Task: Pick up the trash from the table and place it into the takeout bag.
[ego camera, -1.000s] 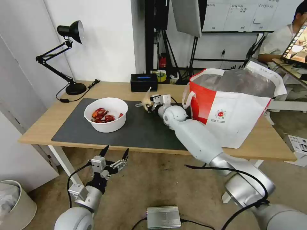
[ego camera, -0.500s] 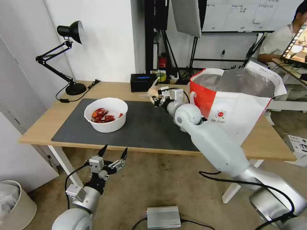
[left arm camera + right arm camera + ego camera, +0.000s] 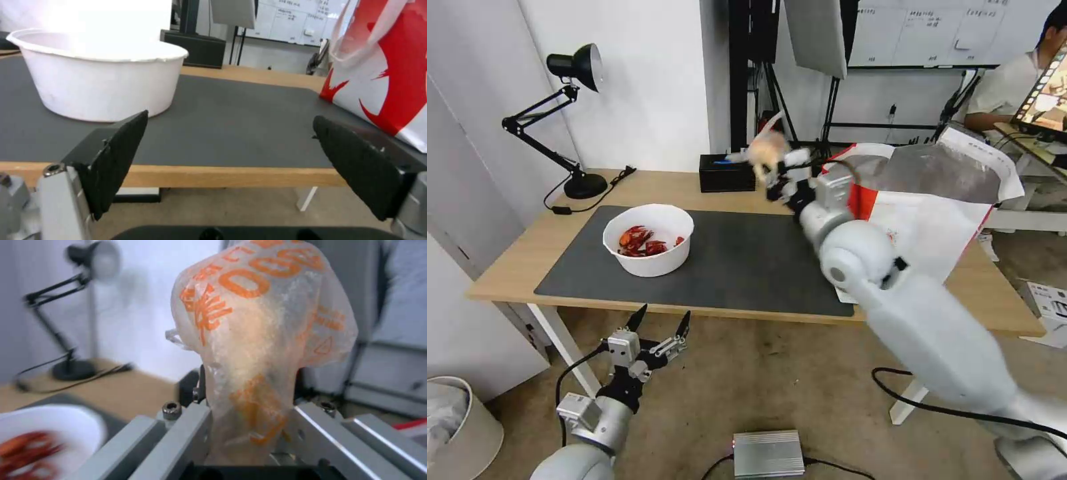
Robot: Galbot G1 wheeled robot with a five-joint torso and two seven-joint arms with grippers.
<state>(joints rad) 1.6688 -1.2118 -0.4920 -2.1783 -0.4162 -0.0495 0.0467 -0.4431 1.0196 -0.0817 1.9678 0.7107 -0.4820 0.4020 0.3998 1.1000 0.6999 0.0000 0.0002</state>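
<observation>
Right claw (image 3: 775, 175), gripping the bagged bun (image 3: 766, 152), has lifted it off the worktop (image 3: 647, 183); takeout bag (image 3: 934, 200) just beside; left claw (image 3: 660, 320) open.

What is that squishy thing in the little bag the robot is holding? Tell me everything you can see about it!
It is a small clear plastic bag with orange printing, wrapped around a pale round bun. The thin film looks crinkled. The right gripper has its jaws shut on the bag's lower part, so the bun end sticks out beyond them. It is lifted above the light-wood table, beside the rim of the white-and-red takeout bag.
</observation>
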